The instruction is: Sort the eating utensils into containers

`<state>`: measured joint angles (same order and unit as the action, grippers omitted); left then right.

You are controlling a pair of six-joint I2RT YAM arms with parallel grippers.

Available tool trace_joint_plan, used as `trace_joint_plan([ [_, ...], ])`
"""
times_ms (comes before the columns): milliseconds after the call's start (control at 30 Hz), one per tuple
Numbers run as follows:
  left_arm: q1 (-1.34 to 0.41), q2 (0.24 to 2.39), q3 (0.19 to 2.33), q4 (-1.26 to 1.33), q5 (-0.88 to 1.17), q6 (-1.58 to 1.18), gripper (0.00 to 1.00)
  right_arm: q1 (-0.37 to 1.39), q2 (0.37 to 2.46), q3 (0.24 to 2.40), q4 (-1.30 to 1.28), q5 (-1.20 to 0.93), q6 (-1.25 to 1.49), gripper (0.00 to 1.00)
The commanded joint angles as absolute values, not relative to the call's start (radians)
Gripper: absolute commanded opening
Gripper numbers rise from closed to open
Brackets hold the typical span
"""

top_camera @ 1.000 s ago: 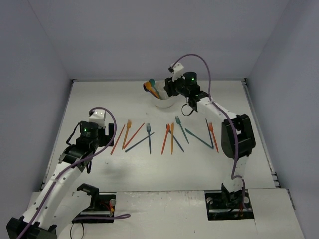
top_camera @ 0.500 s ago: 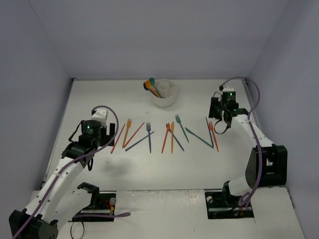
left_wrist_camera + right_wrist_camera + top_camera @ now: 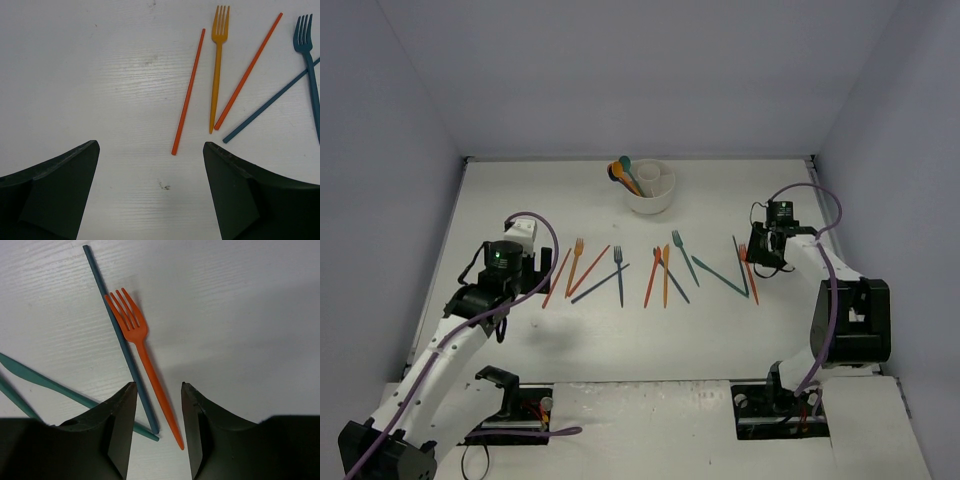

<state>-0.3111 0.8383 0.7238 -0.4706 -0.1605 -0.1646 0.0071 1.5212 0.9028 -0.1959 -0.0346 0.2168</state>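
The white cup [image 3: 651,188] stands at the back middle with a few spoons [image 3: 623,172] leaning out on its left. Several forks and knives lie in a row across the table [image 3: 620,275]. My right gripper [image 3: 758,258] is open and low over the row's right end. In the right wrist view its jaws [image 3: 157,386] straddle the handle of an orange fork [image 3: 135,330], beside a dark blue knife [image 3: 117,335]. My left gripper [image 3: 520,272] is open and empty at the row's left end, [image 3: 150,144] just short of a red-orange knife [image 3: 188,90].
An orange fork [image 3: 217,60], another red-orange knife [image 3: 247,70], a dark blue fork [image 3: 307,60] and a blue knife [image 3: 270,107] lie right of the left gripper. A teal knife [image 3: 45,382] crosses under the right gripper's left finger. Grey walls enclose the table.
My right arm has swung from the cup to the right end of the row and come down over the orange fork. My left arm has hardly moved.
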Motion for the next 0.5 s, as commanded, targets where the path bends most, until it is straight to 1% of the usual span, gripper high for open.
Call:
trace_joint_plan([
  [0, -0.308, 0.822, 0.781, -0.439, -0.158, -0.163, 0.82, 0.005, 1.549, 0.92, -0.199, -0.045, 0.222, 0.36],
  [200, -0.308, 0.815, 0.782, -0.44, -0.161, -0.161, 0.82, 0.005, 1.621, 0.929, -0.193, -0.026, 0.22, 0.35],
  [467, -0.308, 0.817, 0.781, -0.438, -0.161, -0.162, 0.82, 0.005, 1.69, 0.951, -0.185, -0.003, 0.203, 0.31],
])
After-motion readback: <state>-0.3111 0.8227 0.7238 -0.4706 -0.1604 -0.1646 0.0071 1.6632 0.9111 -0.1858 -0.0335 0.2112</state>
